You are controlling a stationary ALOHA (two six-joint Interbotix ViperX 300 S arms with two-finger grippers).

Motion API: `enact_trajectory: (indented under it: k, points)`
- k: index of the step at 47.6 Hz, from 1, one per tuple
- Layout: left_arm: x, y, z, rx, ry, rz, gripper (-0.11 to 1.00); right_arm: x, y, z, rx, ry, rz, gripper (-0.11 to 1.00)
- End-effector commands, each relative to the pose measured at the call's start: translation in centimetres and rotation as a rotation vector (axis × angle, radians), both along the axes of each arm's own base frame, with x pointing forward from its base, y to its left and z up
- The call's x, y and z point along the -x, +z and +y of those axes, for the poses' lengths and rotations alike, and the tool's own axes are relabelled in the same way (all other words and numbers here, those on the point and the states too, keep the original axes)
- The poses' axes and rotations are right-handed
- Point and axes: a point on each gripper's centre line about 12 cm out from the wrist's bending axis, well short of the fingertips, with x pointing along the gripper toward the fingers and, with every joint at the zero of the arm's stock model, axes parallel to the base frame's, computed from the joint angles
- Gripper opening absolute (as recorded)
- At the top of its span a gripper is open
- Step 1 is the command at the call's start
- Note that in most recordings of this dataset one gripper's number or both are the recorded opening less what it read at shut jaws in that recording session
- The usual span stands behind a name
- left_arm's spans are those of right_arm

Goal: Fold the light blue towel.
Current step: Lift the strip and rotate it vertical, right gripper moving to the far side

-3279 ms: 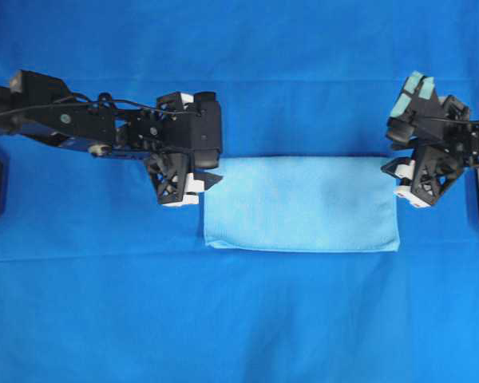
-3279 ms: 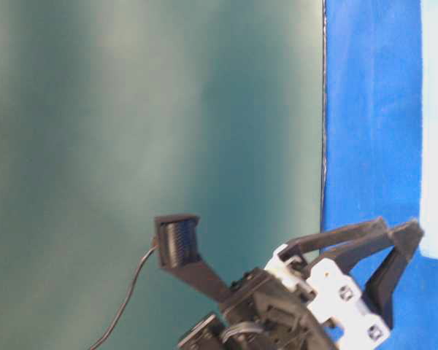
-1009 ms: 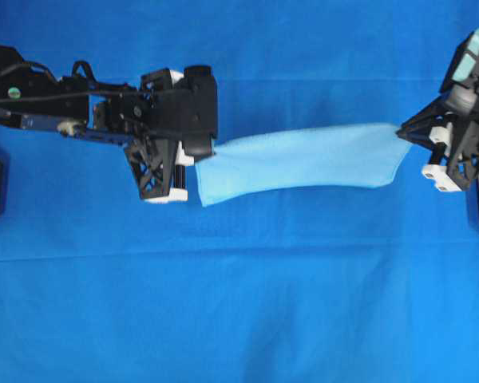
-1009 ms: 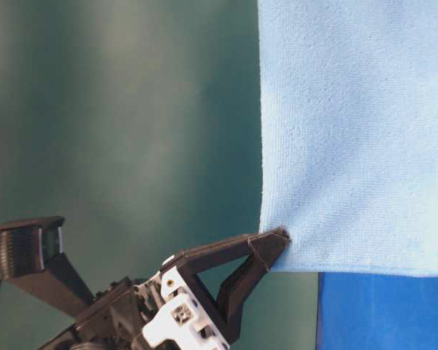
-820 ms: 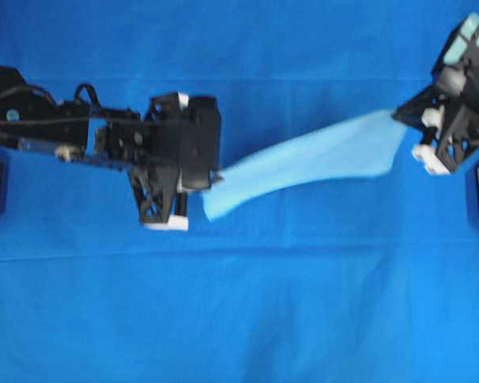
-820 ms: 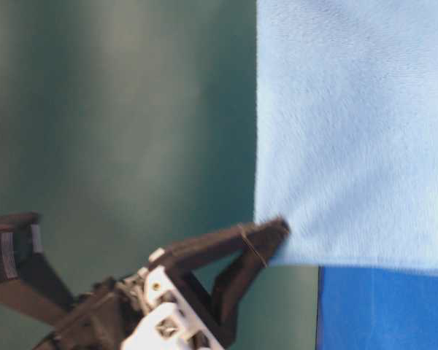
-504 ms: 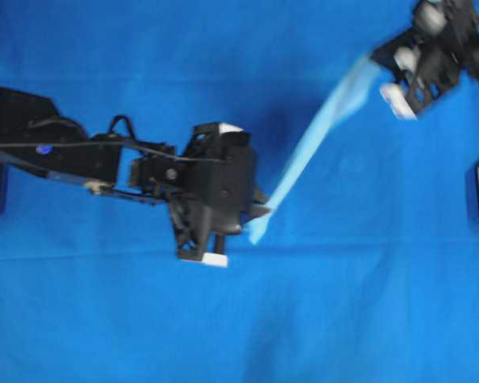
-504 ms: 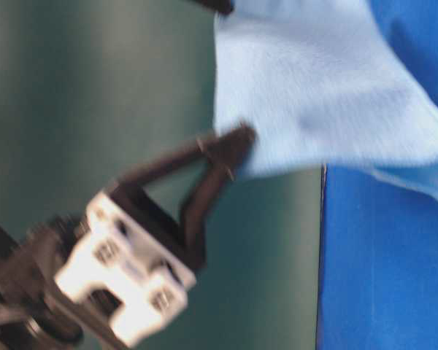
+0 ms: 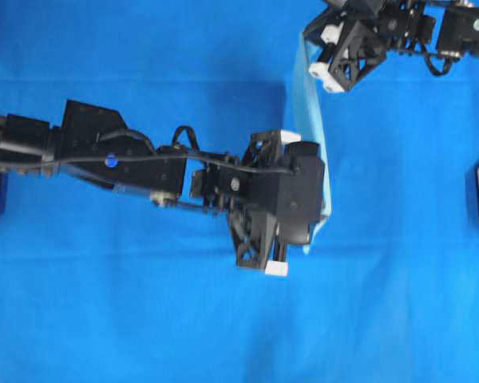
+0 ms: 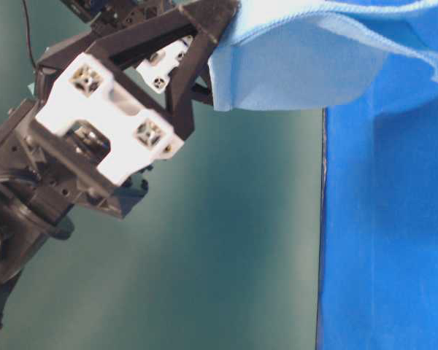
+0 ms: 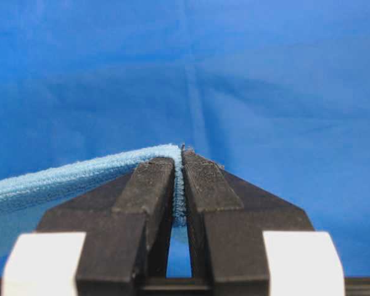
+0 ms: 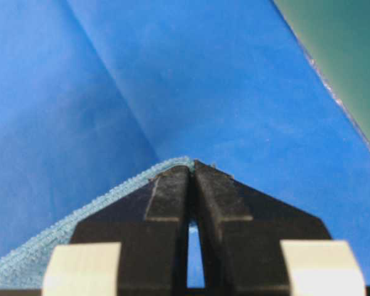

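Left hand [image 9: 323, 219] and right hand [image 9: 307, 48] each pinch a corner of the towel [image 9: 307, 112], hanging it taut above the bench [image 9: 104, 319] (likely for a clean fold).

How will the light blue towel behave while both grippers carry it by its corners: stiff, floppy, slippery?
Likely floppy: the light blue towel sags in a band between the right gripper and left gripper. Probably light: thin pinched edges carry it. Slip seems unlikely, since its nubby weave sits clamped between the left fingers.
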Motion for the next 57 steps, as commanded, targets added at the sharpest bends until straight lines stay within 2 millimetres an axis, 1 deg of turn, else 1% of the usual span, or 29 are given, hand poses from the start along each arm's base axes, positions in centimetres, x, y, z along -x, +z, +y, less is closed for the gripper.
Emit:
enact_trajectory:
  k: [1, 6, 12, 18, 25, 29, 33, 37, 40, 46, 53, 57]
  points:
    - [0.2, 2.4, -3.8, 0.014, -0.076, -0.069, 0.04, 0.4, 1.4, -1.2, 0.025, -0.029, -0.023, 0.02]
    - [-0.6, 1.9, -3.7, 0.01, -0.075, -0.099, 0.04, 1.3, 1.1, -1.0, 0.022, -0.04, -0.009, 0.02]
    - [-2.0, 1.4, -3.5, 0.011, -0.067, -0.144, 0.04, 3.1, 0.9, -0.7, 0.015, -0.062, -0.006, 0.02]
    - [-4.3, 1.2, -3.6, 0.011, -0.063, -0.191, 0.04, 5.6, 0.9, 0.1, 0.012, -0.088, 0.002, 0.02]
    - [-6.7, 0.4, -3.9, -0.008, -0.074, -0.213, 0.04, 7.7, 0.4, 0.9, 0.004, -0.109, 0.034, 0.02]
    - [-8.0, -0.3, -4.1, -0.006, -0.072, -0.223, 0.03, 8.3, -0.2, 1.1, -0.005, -0.118, 0.061, 0.02]
    - [-8.6, -0.7, -4.0, -0.006, -0.068, -0.226, 0.04, 8.5, -0.8, 1.2, -0.012, -0.118, 0.08, 0.02]
    - [-8.7, -1.2, -3.7, -0.006, -0.063, -0.22, 0.04, 8.2, -1.3, 1.1, -0.017, -0.111, 0.088, 0.02]
    - [-8.4, -1.5, -3.6, -0.008, -0.062, -0.211, 0.03, 7.7, -1.7, 1.0, -0.02, -0.1, 0.085, 0.02]
    - [-7.2, -2.5, -3.4, 0.011, -0.05, -0.195, 0.04, 5.8, -3.2, 0.5, -0.03, -0.061, 0.069, 0.02]
    - [-4.3, -4.3, -3.1, 0.029, -0.041, -0.21, 0.03, 3.0, -5.2, -0.3, -0.048, -0.015, 0.059, 0.02]
    - [-2.1, -5.2, -3.1, 0.056, -0.031, -0.222, 0.04, 1.1, -6.2, -0.5, -0.058, 0.015, 0.047, 0.02]
